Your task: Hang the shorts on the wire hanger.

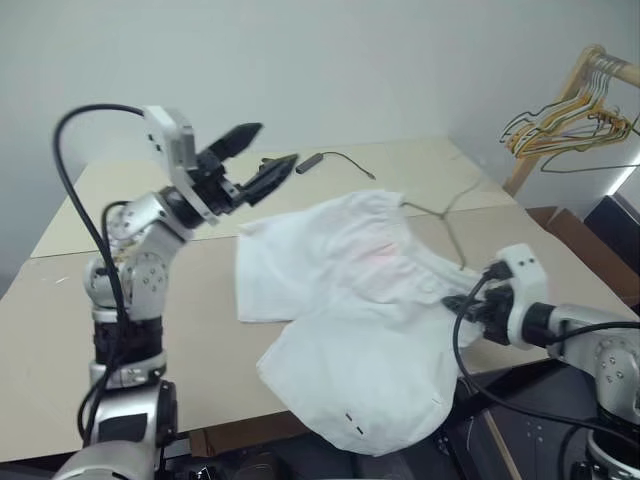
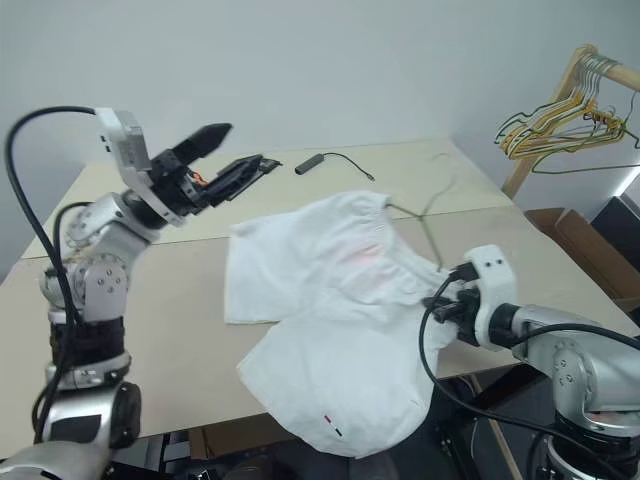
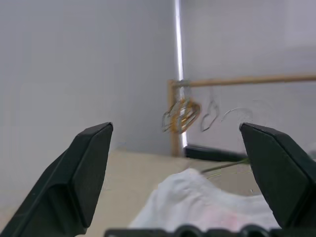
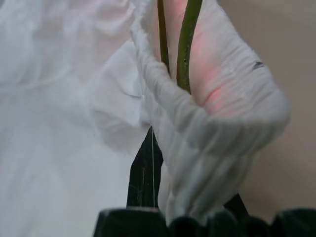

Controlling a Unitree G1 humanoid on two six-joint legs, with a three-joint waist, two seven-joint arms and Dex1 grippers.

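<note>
**A:** So where were the shorts at that point? They looked spread flat on the bench, one leg drooping over the near edge, with the hanger running in under the waistband on the far right side.

**B:** Yep. The wrist cam had two thin wires going into the gathered waistband, so I'd say it was partly threaded, not hung yet. The right gripper had its jaws pinched tight on that waistband bunch.

**A:** And the left gripper?

**B:** Up in the air over the bench's left side, jaws spread wide, holding nothing.

**A:** How'd you expect the cloth to handle?

**B:** Light and floppy, zero stiffness. It'd sag and slide off thin wire easily. I'd grab at the elastic, since the gathers give the thickest bite. The wire's probably springy and could skid on the bench.
</note>
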